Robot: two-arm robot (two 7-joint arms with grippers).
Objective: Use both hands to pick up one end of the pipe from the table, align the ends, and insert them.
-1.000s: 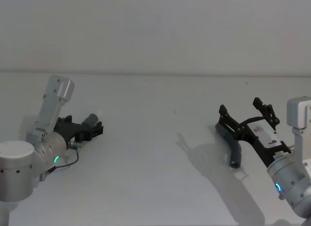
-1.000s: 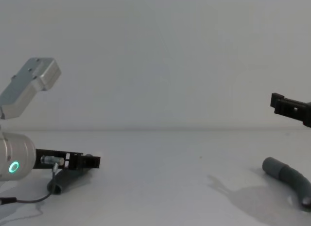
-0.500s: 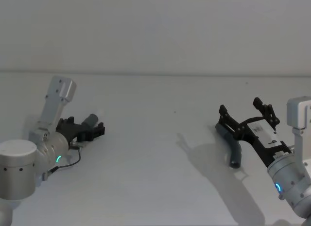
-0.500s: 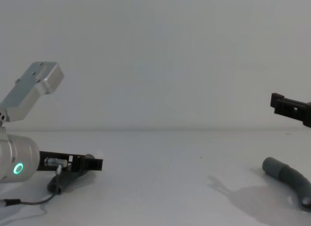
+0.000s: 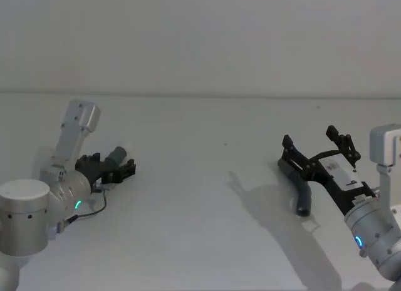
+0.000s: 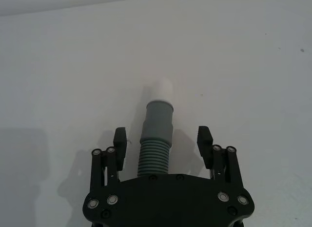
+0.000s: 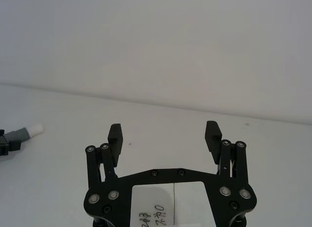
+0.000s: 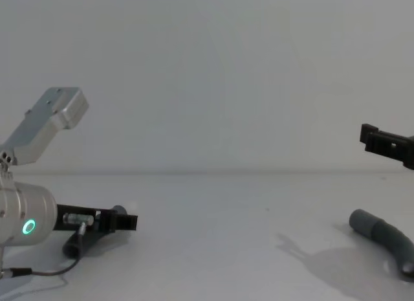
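L gripper [image 6: 163, 139]: jaws are standing wide open, straddling the ribbed part of L pipe piece [image 6: 155, 161]. Fingers [image 6: 120, 139] are sitting either side w/ gaps, not pinching. Grey cuff [image 6: 159, 118] and white tip [image 6: 161, 87] are sticking out beyond the fingertips. Head view: piece is lying on table [image 5: 200, 203] at approx 9 o'clock, tip pointing approx 2 o'clock. Green ring light [image 8: 28, 227] is glowing on the wrist; thin cable [image 5: 94, 209] is trailing beside it.

R gripper [image 7: 165, 134]: jaws are gaping wide, holding nothing. Chest view: it's hovering above table, apart from R pipe piece [image 8: 383, 237]. In head view that piece is lying at approx 3 o'clock, curving from 11 to 5 o'clock, cuff end [image 8: 361, 221] at the 11 o'clock side.
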